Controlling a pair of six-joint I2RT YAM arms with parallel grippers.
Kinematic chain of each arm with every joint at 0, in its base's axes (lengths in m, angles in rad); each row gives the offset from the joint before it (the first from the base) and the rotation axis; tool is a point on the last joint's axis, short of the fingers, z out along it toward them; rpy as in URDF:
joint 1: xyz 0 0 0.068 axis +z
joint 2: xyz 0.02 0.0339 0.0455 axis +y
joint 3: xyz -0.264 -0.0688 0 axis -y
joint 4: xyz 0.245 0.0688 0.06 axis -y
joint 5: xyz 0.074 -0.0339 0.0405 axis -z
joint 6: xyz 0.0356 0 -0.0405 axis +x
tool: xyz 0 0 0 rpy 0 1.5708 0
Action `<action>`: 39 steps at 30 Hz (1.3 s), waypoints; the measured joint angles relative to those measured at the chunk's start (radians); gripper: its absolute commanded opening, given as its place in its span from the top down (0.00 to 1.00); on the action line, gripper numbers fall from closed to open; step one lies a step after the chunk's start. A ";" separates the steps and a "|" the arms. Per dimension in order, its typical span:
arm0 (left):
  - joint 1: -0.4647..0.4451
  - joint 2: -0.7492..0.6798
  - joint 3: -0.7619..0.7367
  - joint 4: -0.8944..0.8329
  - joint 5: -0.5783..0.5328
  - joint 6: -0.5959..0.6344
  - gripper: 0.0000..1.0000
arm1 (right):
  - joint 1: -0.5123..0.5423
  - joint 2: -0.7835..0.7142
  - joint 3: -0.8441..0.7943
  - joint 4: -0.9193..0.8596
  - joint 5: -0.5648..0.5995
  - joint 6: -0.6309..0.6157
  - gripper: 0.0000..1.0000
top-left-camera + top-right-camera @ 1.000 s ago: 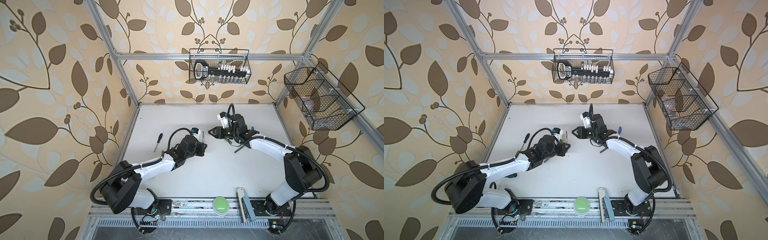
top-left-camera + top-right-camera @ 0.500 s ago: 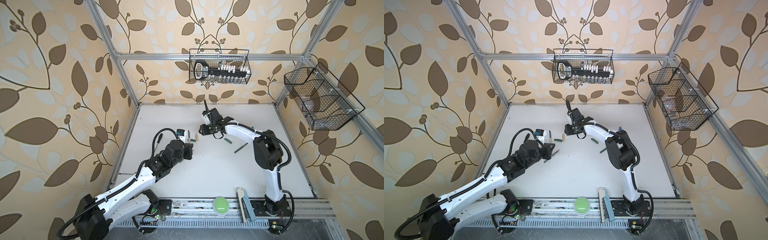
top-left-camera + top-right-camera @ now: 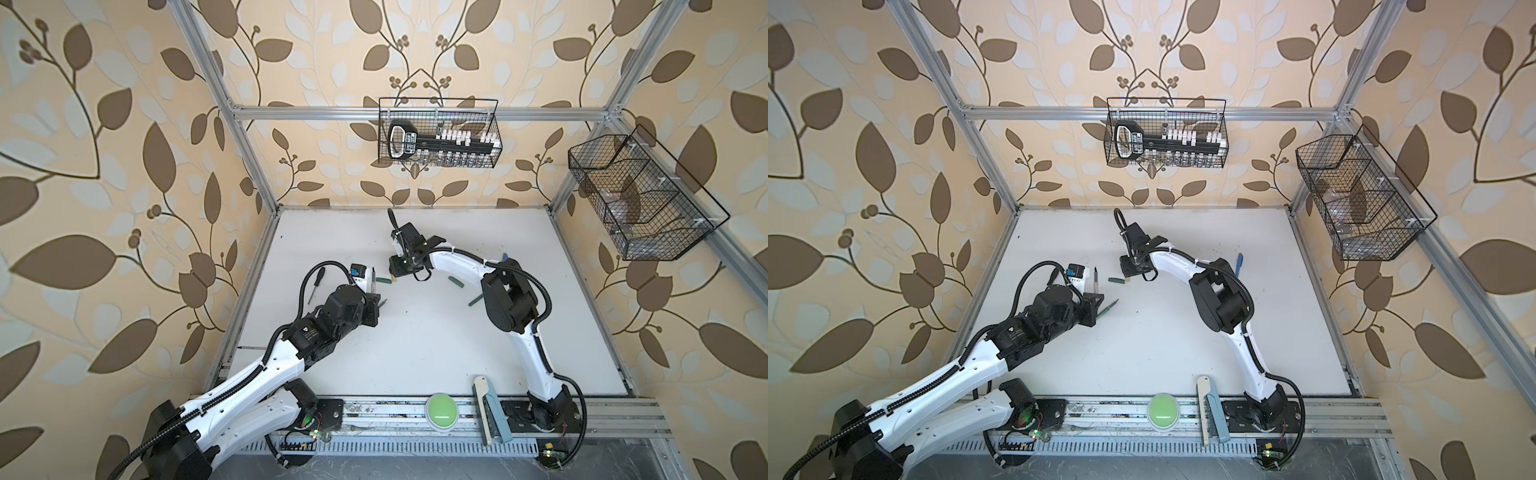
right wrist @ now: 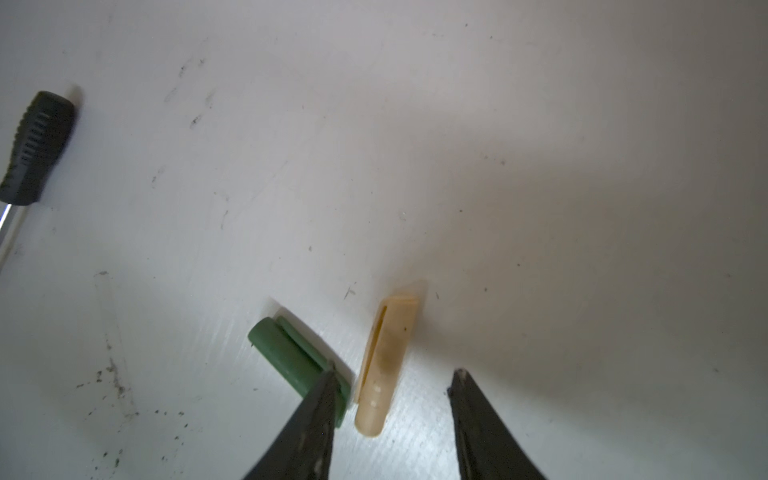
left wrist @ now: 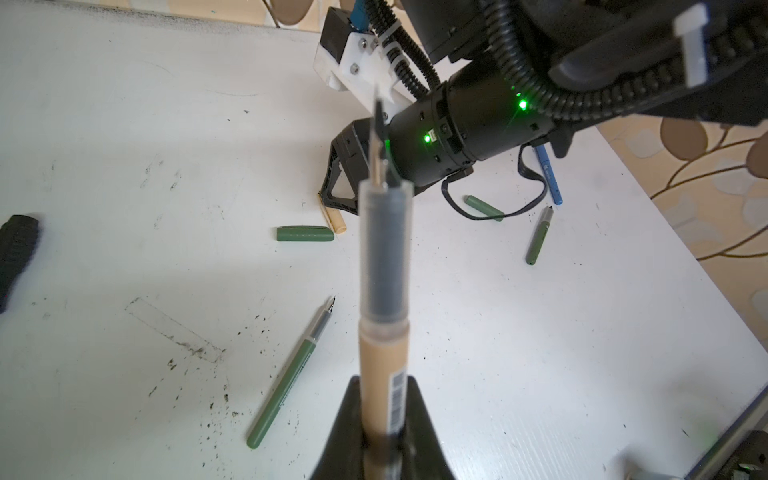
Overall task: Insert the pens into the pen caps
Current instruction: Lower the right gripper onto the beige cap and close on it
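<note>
A black-handled screwdriver (image 3: 314, 284) lies by the white table's (image 3: 415, 340) left edge, a green button (image 3: 441, 406) sits out front, and a rear basket (image 3: 438, 99) and a side basket (image 3: 590, 162) hang above.

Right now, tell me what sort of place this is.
Probably a robot test cell: aluminium frame, left arm and right arm mounted on a rail, green button in front.

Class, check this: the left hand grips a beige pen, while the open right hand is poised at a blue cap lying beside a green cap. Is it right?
One slip: at the open right hand lies a beige cap, not a blue one; the right wrist view shows it beside the green cap. The left hand does grip the beige pen.
</note>
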 measured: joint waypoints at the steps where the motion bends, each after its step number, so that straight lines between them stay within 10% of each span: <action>1: 0.000 -0.001 0.000 -0.001 0.000 0.000 0.98 | 0.002 0.011 0.014 -0.006 0.008 0.000 0.53; 29: 0.000 0.025 0.000 -0.005 0.027 0.040 0.98 | 0.031 0.105 0.137 -0.115 0.147 -0.080 0.72; 39: 0.000 0.034 0.000 -0.001 0.027 0.056 1.00 | 0.018 0.097 0.135 -0.141 0.096 -0.136 0.65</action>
